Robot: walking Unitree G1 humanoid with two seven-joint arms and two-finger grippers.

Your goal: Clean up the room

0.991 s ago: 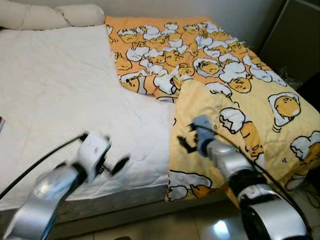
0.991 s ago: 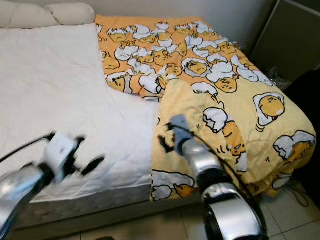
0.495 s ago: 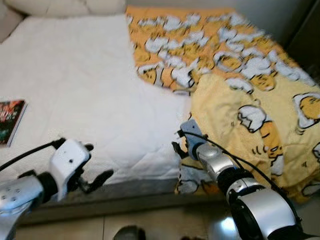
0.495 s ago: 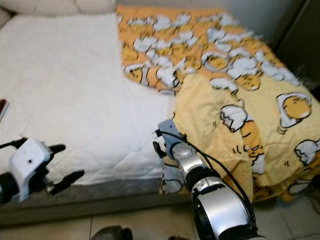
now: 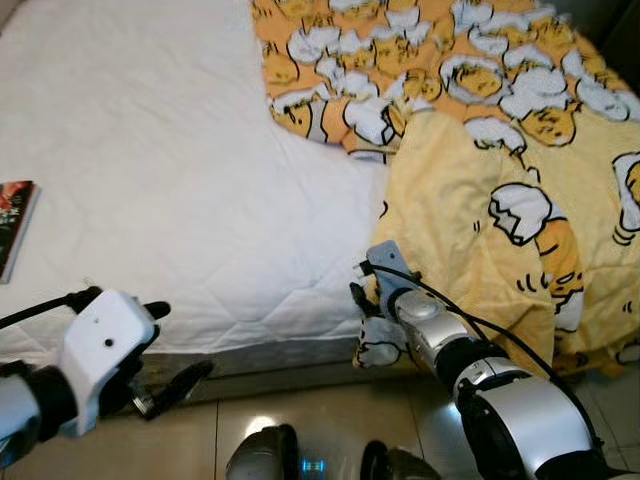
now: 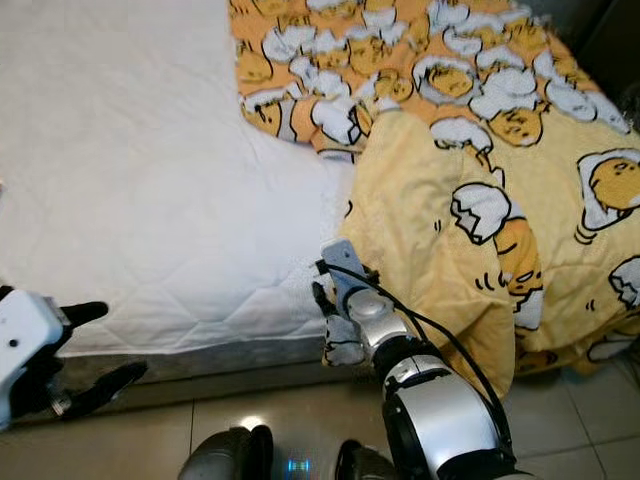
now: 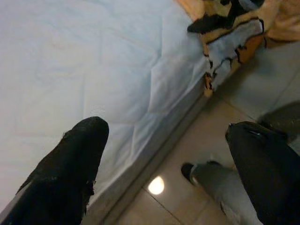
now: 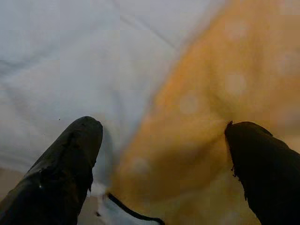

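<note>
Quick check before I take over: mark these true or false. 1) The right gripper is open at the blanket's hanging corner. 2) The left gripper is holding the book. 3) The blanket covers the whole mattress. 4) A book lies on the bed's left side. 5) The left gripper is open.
1) True: the right gripper is open at the lower corner of the yellow cartoon-print blanket, its fingers on either side of the edge.
2) False: the left gripper hangs empty in front of the bed edge; the book lies apart from it.
3) False: the blanket covers the right part; the white mattress is bare on the left.
4) True.
5) True: its fingers are spread in the left wrist view.
</note>
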